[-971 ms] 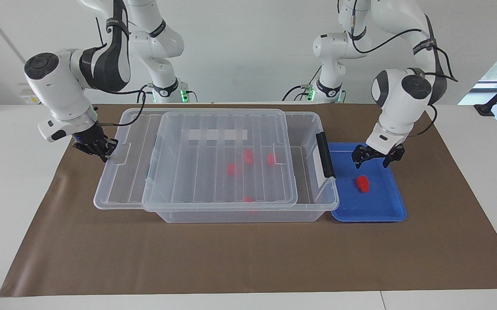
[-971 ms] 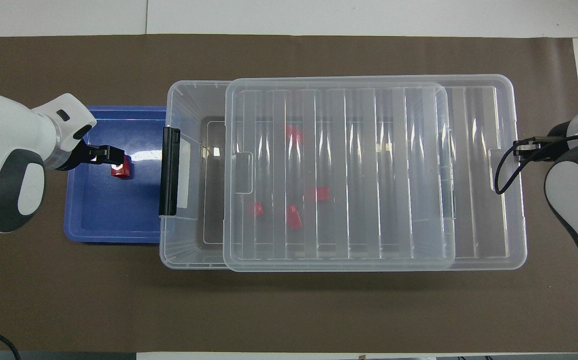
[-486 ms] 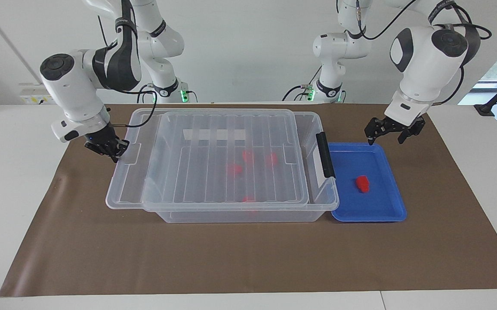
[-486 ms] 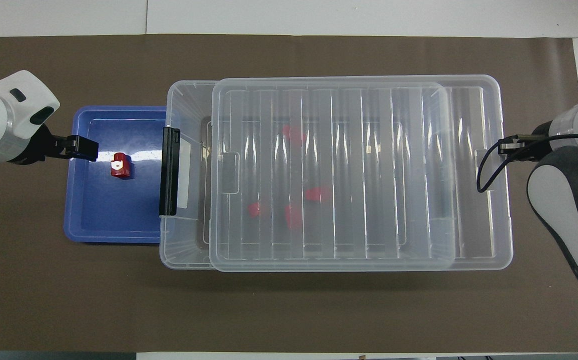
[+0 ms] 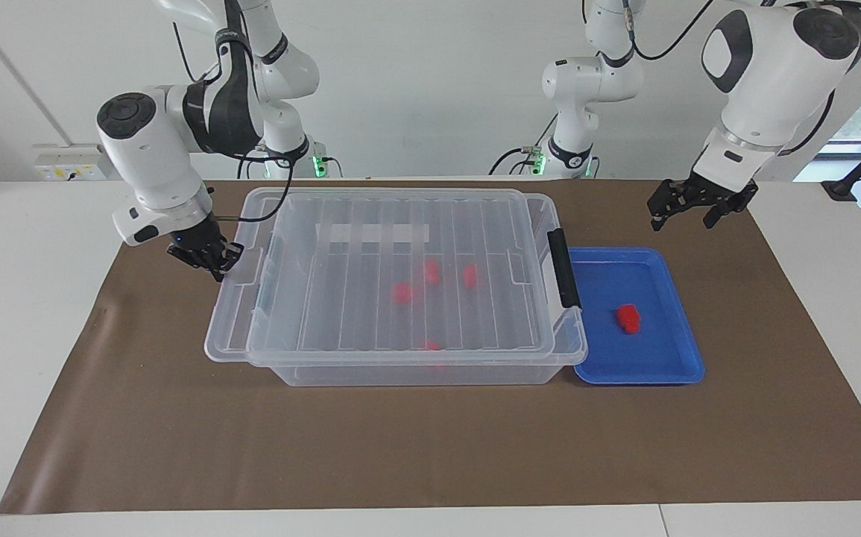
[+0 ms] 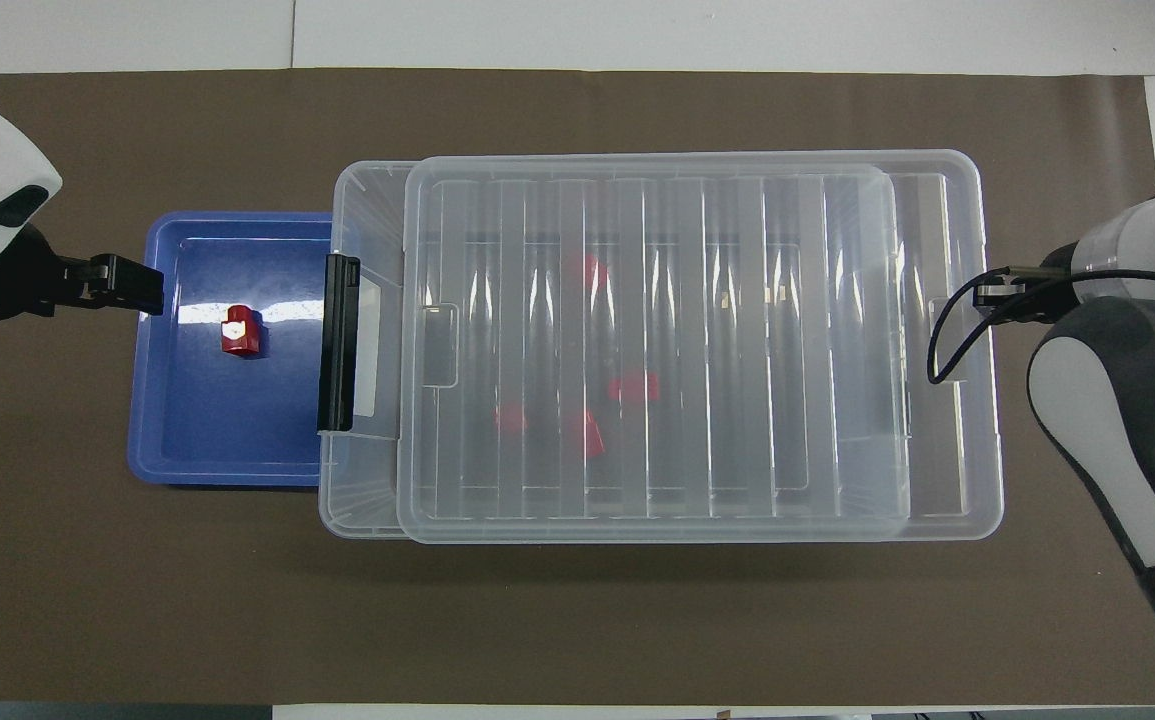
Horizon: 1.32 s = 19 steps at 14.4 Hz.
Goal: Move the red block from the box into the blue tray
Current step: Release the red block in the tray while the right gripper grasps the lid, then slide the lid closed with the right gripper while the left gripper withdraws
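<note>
One red block lies in the blue tray, and shows from overhead in the tray. Several more red blocks lie in the clear box under its ribbed lid. My left gripper is open and empty, raised above the tray's edge farther from the box; from overhead it covers the tray's rim. My right gripper is shut on the lid's end rim at the right arm's end of the box. The lid overhangs that end a little.
The box has a black latch on the end that touches the tray. A brown mat covers the table under both. White table shows at both ends of the mat.
The lid has slid toward the left arm's end, covering more of the box, with my right gripper on it. My left gripper has risen from over the tray.
</note>
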Each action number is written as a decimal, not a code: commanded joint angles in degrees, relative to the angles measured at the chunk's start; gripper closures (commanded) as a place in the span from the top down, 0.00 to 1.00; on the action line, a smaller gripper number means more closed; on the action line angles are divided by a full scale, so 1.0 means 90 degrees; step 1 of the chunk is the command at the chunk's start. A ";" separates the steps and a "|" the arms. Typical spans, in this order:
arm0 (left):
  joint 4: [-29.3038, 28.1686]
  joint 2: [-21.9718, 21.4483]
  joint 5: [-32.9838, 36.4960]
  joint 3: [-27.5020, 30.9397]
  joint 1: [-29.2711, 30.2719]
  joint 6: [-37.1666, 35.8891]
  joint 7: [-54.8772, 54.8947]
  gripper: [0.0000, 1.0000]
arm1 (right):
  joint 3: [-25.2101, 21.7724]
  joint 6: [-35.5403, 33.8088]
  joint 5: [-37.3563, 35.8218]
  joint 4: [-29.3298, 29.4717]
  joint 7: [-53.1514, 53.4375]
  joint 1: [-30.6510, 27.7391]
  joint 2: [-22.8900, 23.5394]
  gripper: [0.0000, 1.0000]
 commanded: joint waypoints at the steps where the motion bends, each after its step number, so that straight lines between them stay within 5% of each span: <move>1: 0.0207 -0.0022 -0.0177 -0.0010 0.0243 -0.0377 0.0223 1.00 | 0.0030 -0.0044 0.0056 -0.0128 0.0227 0.0015 -0.0143 0.00; 7: 0.0744 -0.0032 -0.0226 0.0010 0.0313 -0.0953 0.0575 1.00 | 0.0060 -0.0054 0.0056 -0.0128 0.0462 0.0122 -0.0143 0.00; 19: -0.0067 -0.0569 -0.0236 0.0010 0.0254 -0.0846 0.0584 1.00 | 0.0060 -0.0054 0.0056 -0.0128 0.0941 0.0396 -0.0162 0.00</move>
